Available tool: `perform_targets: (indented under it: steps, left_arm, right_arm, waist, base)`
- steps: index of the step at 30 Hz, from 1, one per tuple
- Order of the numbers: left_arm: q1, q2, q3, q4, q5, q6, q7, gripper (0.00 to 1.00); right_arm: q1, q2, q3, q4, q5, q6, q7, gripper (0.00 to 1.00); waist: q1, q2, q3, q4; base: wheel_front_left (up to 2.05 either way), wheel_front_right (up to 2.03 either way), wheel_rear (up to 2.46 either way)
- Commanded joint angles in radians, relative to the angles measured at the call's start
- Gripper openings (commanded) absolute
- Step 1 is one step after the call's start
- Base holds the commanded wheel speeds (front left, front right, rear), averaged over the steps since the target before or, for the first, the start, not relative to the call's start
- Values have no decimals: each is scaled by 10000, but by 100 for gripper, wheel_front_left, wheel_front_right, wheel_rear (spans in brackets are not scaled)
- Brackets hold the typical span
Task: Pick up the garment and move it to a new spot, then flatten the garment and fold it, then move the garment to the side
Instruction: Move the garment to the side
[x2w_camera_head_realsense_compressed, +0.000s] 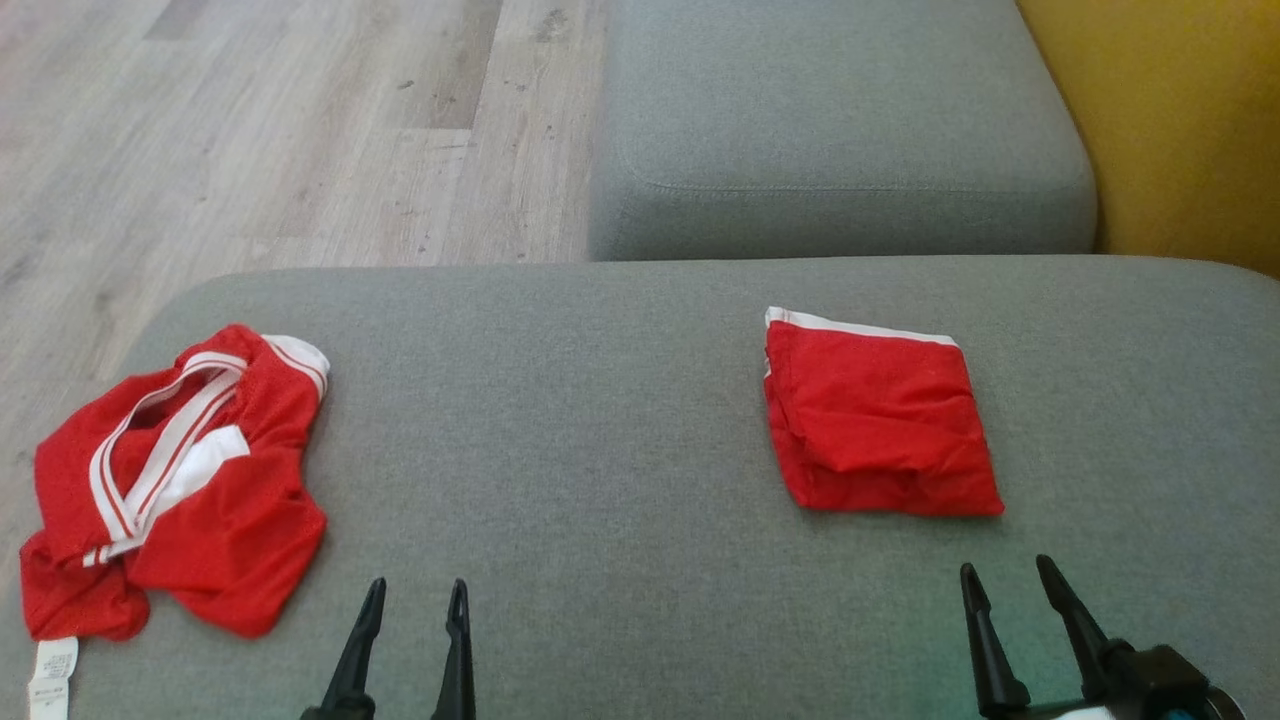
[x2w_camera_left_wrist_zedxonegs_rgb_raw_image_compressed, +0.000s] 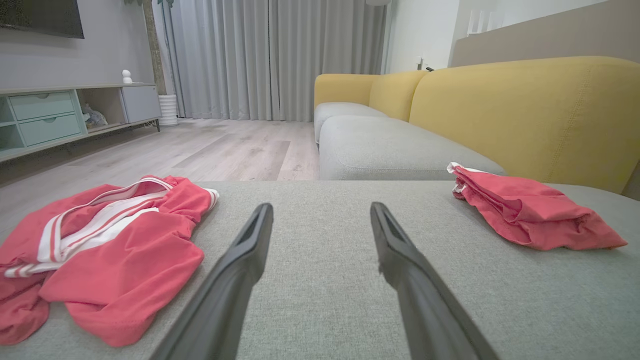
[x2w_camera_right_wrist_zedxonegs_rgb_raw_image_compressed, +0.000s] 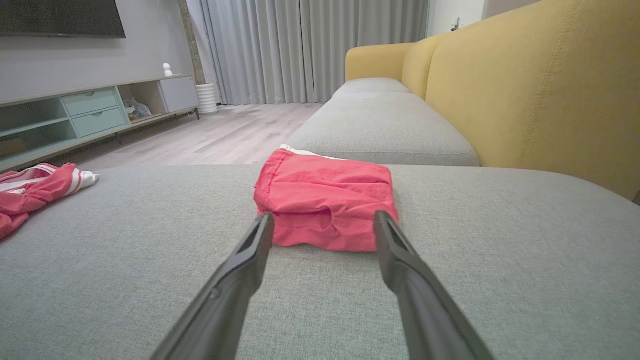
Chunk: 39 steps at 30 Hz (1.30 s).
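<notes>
Right gripper (x2w_camera_head_realsense_compressed: 1005, 565) spread, empty; folded garment (x2w_camera_head_realsense_compressed: 880, 420) just ahead, apart.

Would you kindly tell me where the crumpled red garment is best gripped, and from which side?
Probably the raised striped band of the crumpled garment, pinched from above by the open left gripper, which sits to its right; the flat edges hug the cushion.

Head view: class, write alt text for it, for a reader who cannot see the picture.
Two red garments lie on a grey cushion: a crumpled garment with white stripes at the left, a folded garment at the right. The left gripper and right gripper stand open at the bottom edge, holding nothing.
</notes>
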Motion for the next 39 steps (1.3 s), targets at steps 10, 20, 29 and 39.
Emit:
perform_targets:
  steps: [10, 20, 29, 39]
  left_arm:
    - [-703, -56, 115, -535, -26, 24, -53, 100]
    - [-1202, -56, -280, -878, -193, -149, -53, 100]
    - [-1691, -56, -693, -1205, -315, -153, -53, 100]
    - [-2200, -56, -874, -1478, -505, -43, -53, 100]
  right_arm:
    - [-984, -164, -62, 111, 459, 69, -108, 100]
    - [-3604, -813, -659, 2588, 1418, 69, 698, 100]
    - [-5776, -1833, -449, 4881, 2203, 69, 1447, 100]
    - [-7280, -2133, 380, 7078, 2903, 69, 2472, 87]
  waist:
    - [0, 0, 556, 51]
    - [0, 0, 1433, 394]
    - [0, 0, 2098, 887]
    - [0, 0, 2928, 1257]
  base:
    - [0, 0, 0]
    - [0, 0, 0]
    - [0, 0, 0]
    - [0, 0, 0]
